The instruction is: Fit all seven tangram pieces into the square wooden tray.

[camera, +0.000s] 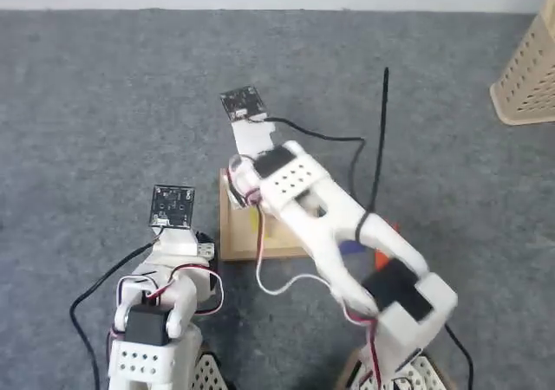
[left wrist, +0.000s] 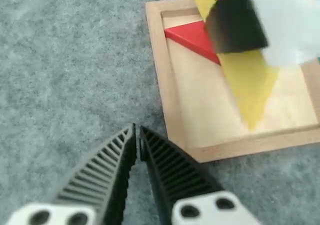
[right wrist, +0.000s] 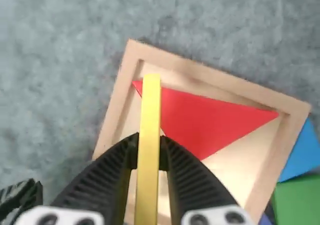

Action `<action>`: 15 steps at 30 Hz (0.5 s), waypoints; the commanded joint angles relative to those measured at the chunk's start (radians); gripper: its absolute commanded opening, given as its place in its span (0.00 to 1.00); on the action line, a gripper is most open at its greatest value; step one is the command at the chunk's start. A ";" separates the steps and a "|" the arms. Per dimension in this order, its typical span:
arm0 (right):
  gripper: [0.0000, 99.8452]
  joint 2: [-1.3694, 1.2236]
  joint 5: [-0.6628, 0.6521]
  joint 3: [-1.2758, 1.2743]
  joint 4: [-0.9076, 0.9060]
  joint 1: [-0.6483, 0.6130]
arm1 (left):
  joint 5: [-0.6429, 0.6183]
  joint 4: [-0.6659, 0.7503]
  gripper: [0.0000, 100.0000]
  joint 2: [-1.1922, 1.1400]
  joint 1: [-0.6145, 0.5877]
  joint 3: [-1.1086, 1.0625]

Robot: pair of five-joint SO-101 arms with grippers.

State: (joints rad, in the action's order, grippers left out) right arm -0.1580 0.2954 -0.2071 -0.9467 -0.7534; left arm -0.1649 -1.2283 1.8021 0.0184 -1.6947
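The right gripper [right wrist: 148, 152] clamps the yellow piece [right wrist: 150, 110] on edge, directly over the tray [right wrist: 114, 105] and red triangle [right wrist: 200, 122]; the left gripper [left wrist: 137, 132], fingers together, sits beside the tray.

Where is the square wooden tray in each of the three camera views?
High view: wooden tray at centre, mostly under the right arm.
Left wrist view: on the carpet just beyond the shut left pincer.
Right wrist view: directly beneath the right pincer.
Shared landmark: the right arm over the tray, its pincer holding the yellow piece on edge.
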 commanded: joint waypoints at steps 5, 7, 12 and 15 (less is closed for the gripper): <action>0.01 0.097 0.129 -0.035 0.090 -0.010 | 0.002 0.028 0.01 0.015 -0.002 0.008; 0.01 0.070 0.198 -0.035 0.104 -0.008 | 0.002 0.028 0.01 0.015 -0.002 0.008; 0.01 0.002 0.265 -0.035 0.125 -0.018 | 0.002 0.018 0.01 0.015 -0.002 0.008; 0.01 -0.015 0.262 -0.035 0.125 -0.021 | 0.005 -0.037 0.01 0.017 0.000 0.008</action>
State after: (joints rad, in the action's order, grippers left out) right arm -0.1918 0.5424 -0.2516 -0.8439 -0.7672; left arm -0.1649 -1.2421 1.8021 0.0184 -1.6947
